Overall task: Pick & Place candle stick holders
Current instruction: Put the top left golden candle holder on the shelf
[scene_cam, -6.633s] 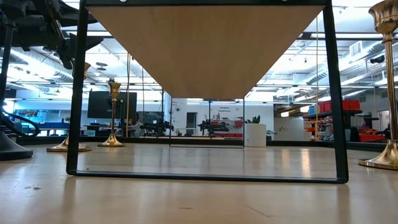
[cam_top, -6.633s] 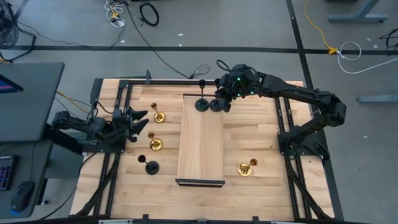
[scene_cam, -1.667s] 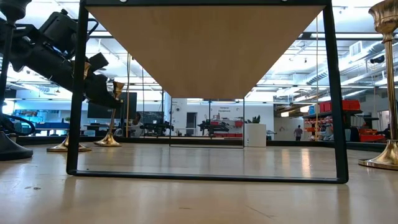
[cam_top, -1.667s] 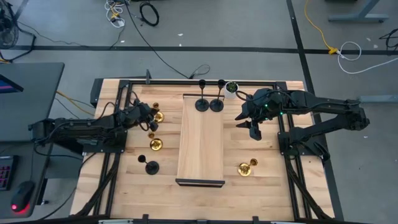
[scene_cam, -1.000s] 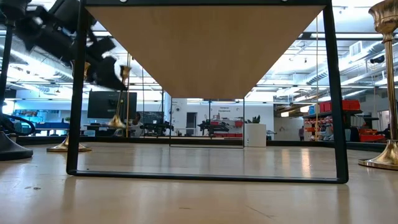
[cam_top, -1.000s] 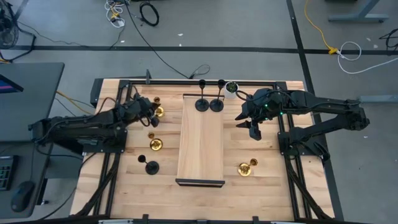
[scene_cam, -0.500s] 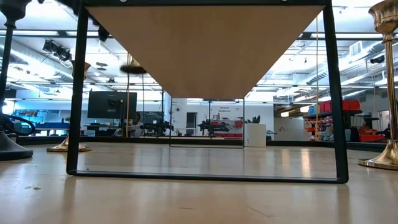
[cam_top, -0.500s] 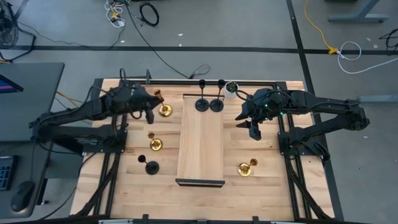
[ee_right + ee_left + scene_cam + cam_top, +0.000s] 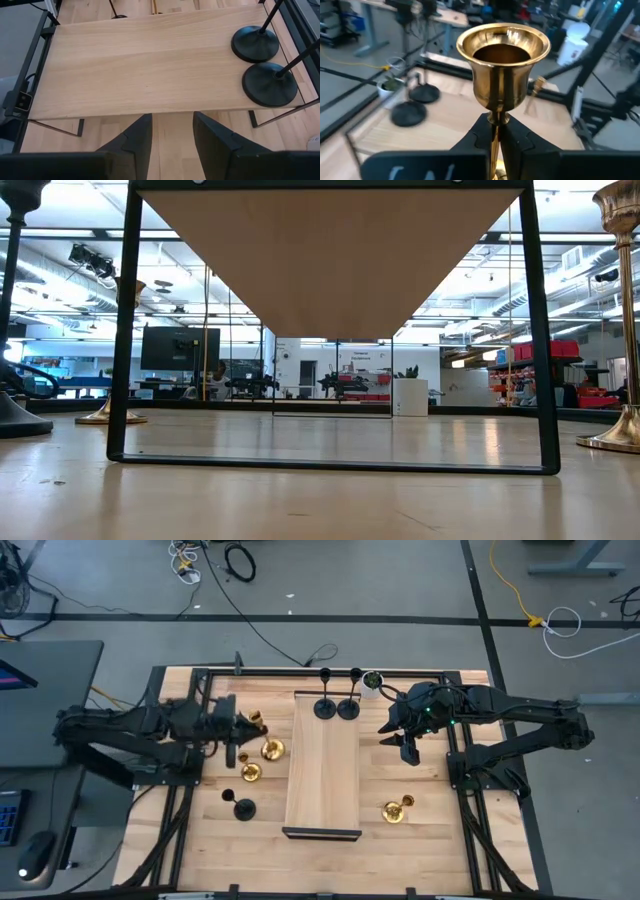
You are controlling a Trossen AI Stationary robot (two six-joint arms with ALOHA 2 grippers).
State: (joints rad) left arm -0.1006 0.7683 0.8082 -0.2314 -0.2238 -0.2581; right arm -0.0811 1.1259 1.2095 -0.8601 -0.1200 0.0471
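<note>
My left gripper [image 9: 243, 732] is shut on a brass candle stick holder [image 9: 268, 745], which it holds up in the air left of the raised wooden shelf [image 9: 322, 765]. The holder's cup [image 9: 503, 52] fills the left wrist view. Two black holders [image 9: 325, 706] [image 9: 348, 707] stand by their round bases on the shelf's far end. On the table stand a brass holder [image 9: 250, 772], a black one [image 9: 243, 808] and, right of the shelf, another brass one [image 9: 396, 810]. My right gripper [image 9: 405, 747] hangs open right of the shelf, with nothing between its fingers. My left gripper pinches the brass holder's thin stem [image 9: 495, 120] between its two fingers [image 9: 479, 134], just under the cup. The fingers lie across the stem and come from the table's left side. The holder is lifted clear of the table, cup uppermost.
A small white pot with a green plant [image 9: 373, 682] stands at the far edge beside the shelf. The shelf's black frame legs [image 9: 122, 330] stand on the table. Bare wood lies between the shelf and the right arm's base.
My left gripper has raised the brass holder clear of the table, out of the low view's top. It then carried it toward the table's near edge and a little toward the shelf, staying shut on the stem.
</note>
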